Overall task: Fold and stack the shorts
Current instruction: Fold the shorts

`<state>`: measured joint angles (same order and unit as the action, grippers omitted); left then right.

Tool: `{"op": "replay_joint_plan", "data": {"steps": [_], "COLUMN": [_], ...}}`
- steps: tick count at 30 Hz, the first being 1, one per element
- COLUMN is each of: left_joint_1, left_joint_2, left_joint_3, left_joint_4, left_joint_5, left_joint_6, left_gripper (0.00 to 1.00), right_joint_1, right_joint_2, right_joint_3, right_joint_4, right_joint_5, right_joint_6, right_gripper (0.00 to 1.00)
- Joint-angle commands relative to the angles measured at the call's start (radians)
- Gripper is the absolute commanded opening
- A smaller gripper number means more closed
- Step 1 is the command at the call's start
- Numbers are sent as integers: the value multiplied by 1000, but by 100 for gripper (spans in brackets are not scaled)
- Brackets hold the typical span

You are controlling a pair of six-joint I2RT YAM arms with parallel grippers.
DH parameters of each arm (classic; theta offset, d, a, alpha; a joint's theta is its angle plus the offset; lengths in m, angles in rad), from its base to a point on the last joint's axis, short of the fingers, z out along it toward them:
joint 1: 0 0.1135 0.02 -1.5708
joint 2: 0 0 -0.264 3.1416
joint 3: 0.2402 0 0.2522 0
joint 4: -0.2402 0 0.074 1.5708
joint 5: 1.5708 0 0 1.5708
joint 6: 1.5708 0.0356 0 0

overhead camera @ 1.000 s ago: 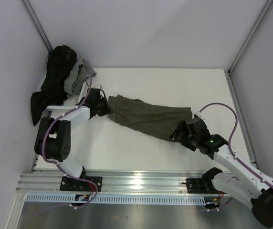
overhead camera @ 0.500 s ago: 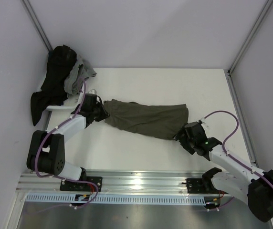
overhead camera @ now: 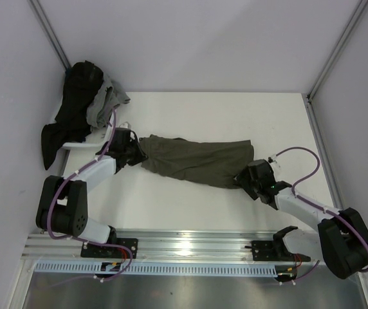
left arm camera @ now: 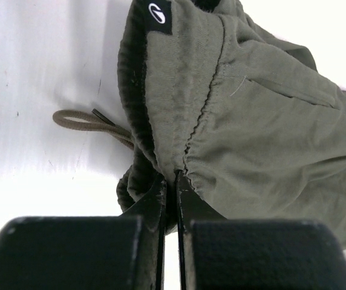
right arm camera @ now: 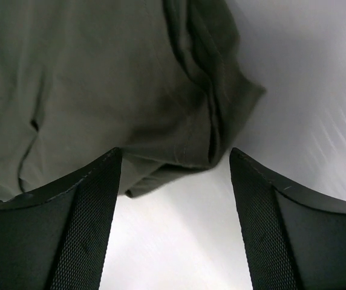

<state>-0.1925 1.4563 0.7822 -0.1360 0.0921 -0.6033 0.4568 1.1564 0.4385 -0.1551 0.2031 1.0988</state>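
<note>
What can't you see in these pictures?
- Top view: what garments make the bunched black and grey clothes pile; its folds hide that.
- Left wrist view: the olive-green fabric shorts, pinched by the shut left claw, run off the right edge, hiding the leg ends.
- Right wrist view: the open right claw faces one fabric corner; the waistband is beyond the left edge.

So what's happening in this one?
The left tool is clamped on the waistband of the olive shorts, which lie stretched across the table. The right tool sits open at the leg-hem end, not gripping. Other clothes are piled at the back-left corner.
</note>
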Motion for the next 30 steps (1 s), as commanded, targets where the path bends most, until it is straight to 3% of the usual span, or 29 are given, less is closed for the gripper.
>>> {"op": "replay_joint_plan", "data": {"steps": [1, 4, 10, 13, 14, 15, 23, 30], "left_joint_1": [1, -1, -1, 7, 14, 22, 155, 159], "left_joint_2": [3, 12, 15, 16, 19, 22, 50, 110], "left_joint_3": [-6, -11, -14, -14, -11, -9, 67, 120], "left_joint_4": [38, 49, 53, 56, 56, 55, 3, -1], "left_joint_5": [41, 52, 57, 63, 67, 75, 120, 150], "left_joint_6": [-16, -23, -27, -29, -26, -24, 30, 39], "left_gripper": [0, 0, 0, 0, 0, 0, 0, 0], "right_joint_1": [-7, -9, -21, -40, -47, -67, -164, -173], "right_joint_2": [57, 91, 140, 135, 131, 124, -26, -4], "right_joint_3": [-20, -37, -35, -27, -24, -21, -6, 22], "right_joint_4": [74, 115, 144, 140, 118, 105, -80, -146], "right_joint_5": [36, 44, 61, 53, 52, 45, 24, -33], "right_joint_6": [9, 16, 16, 0, -5, -17, -143, -267], "right_gripper": [72, 66, 43, 24, 6, 0, 0, 0]}}
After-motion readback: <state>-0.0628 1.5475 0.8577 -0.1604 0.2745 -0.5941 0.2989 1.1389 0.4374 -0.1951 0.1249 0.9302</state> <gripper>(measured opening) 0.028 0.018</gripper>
